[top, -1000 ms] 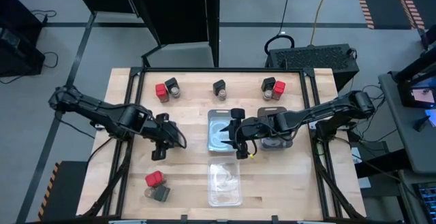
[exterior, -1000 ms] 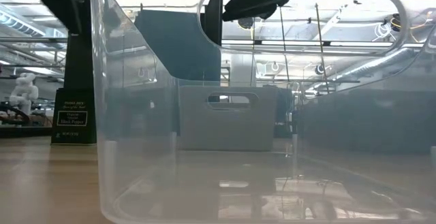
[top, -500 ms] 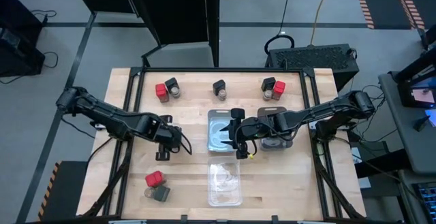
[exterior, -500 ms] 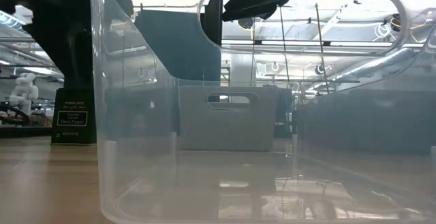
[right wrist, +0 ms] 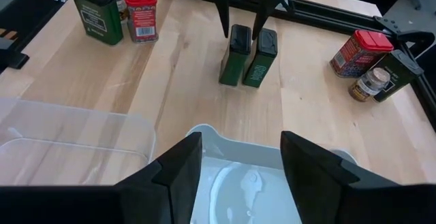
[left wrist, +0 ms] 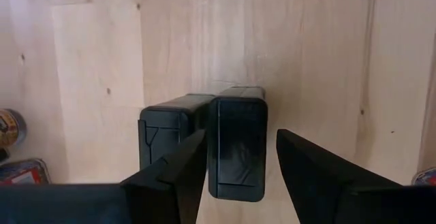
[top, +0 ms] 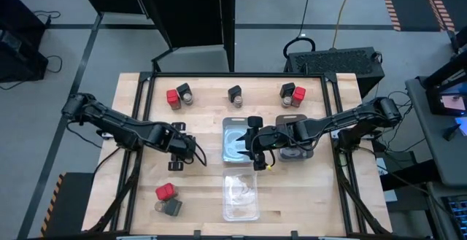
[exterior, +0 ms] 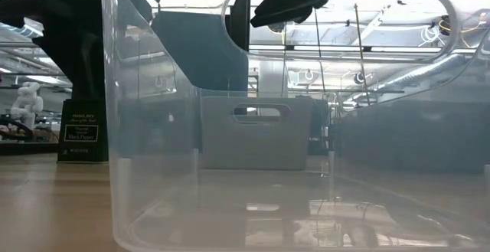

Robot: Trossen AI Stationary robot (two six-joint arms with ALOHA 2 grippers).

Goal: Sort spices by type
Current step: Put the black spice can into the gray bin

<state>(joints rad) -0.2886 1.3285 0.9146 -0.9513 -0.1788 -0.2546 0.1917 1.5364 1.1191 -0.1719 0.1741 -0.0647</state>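
Two dark tins stand side by side on their bases on the wood, left of the trays. My left gripper is open and points down over them. Its fingers straddle one tin, with narrow gaps on both sides; the other tin stands just outside one finger. My right gripper hangs open above the middle clear tray. In the low view one tin shows beyond the clear tray wall.
Red tin with jar, a dark tin with jar and a red, dark and jar group stand along the far edge. A red tin, jar and dark tin sit near left. Dark smoky tray; second clear tray.
My left arm has lowered its gripper toward the pair of dark tins. The tins have stayed where they were, and my right arm has kept still.
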